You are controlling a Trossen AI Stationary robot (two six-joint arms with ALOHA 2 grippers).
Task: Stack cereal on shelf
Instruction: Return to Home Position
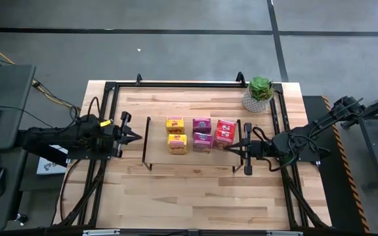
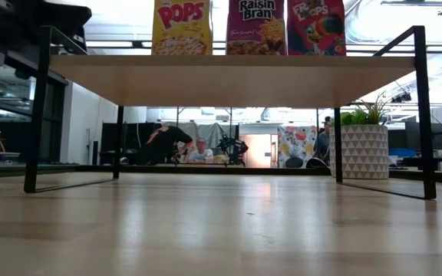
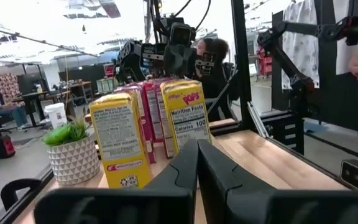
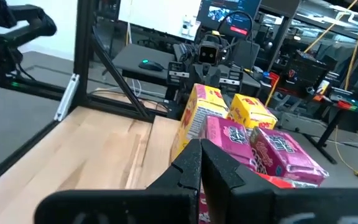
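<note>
The left gripper [image 1: 136, 137] is clenched on nothing, its fingers pressed together; it points right and hangs just off the left end of the shelf [image 1: 159, 156]. The right gripper [image 1: 230, 148] is likewise closed and empty, pointing left. In the high view its tips show over the shelf's right end, near the red boxes [image 1: 225, 131]; whether they touch cannot be told. Both wrist views show each arm's two dark fingers meeting with no gap. All six boxes stand upright on the shelf between the two grippers, in three pairs, each pair one box behind the other. The yellow boxes [image 1: 176, 134] are on the left, nearest the left gripper. The pink boxes [image 1: 202, 134] are in the middle and the red pair is on the right. The pairs stand close side by side. In the low view, three printed fronts line up along the board's top edge. The shelf stands mid-table [image 1: 195, 196] on thin black legs. A plant [image 1: 260, 94] in a white patterned pot stands at the table's far right corner, apart from the shelf. Beyond the table, a person [image 2: 201, 151] sits in the room.
</note>
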